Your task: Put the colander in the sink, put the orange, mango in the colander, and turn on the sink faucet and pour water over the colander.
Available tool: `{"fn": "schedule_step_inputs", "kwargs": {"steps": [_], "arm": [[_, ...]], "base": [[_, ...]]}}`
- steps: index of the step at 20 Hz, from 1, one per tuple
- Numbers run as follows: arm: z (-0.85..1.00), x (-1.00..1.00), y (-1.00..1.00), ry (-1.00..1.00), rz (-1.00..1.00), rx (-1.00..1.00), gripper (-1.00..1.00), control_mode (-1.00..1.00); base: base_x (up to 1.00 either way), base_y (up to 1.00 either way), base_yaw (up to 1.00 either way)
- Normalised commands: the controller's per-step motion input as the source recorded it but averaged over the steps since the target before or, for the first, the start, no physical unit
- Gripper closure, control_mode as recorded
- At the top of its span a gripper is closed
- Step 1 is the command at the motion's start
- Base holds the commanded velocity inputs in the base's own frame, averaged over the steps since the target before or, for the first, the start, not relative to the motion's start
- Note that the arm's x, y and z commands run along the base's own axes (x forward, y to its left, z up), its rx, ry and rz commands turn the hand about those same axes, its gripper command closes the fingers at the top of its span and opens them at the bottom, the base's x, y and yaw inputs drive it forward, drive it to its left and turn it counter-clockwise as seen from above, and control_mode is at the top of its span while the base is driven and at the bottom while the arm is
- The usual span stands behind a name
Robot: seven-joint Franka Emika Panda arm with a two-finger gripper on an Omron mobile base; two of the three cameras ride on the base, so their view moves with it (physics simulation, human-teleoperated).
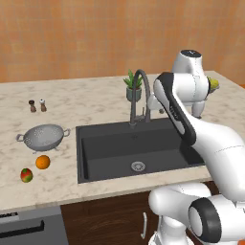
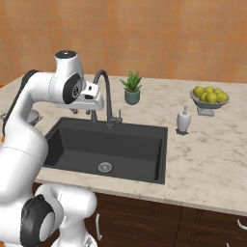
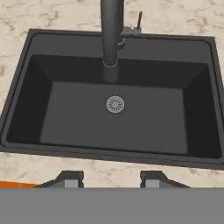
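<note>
Two small loop handles suit gripping the round grey perforated metal colander (image 1: 43, 137), likely light and stiff, on the counter left of the black sink (image 1: 95, 155); gripper (image 3: 111, 178) fingers apart, empty.

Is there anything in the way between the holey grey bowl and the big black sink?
Nothing visible. The round grey perforated metal colander sits on the marble counter just left of the rectangular matte black sink, with bare countertop between them.
</note>
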Motion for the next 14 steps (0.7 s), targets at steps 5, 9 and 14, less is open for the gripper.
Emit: {"fn": "schedule_step_inputs", "kwargs": {"steps": [5,9,14], "arm": [[-0.04,-0.18,0.19,0.03,0.00,0.00,-1.00,-1.00],[-0.24,-0.25,0.78,0.15,0.00,0.00,-1.00,-1.00],[-0.09,-0.01,0.88,0.13,-0.03,0.00,-1.00,-1.00]], "base": [[0.00,0.00,0.00],[0.00,0.00,0.00],[0.00,0.00,0.00]]}}
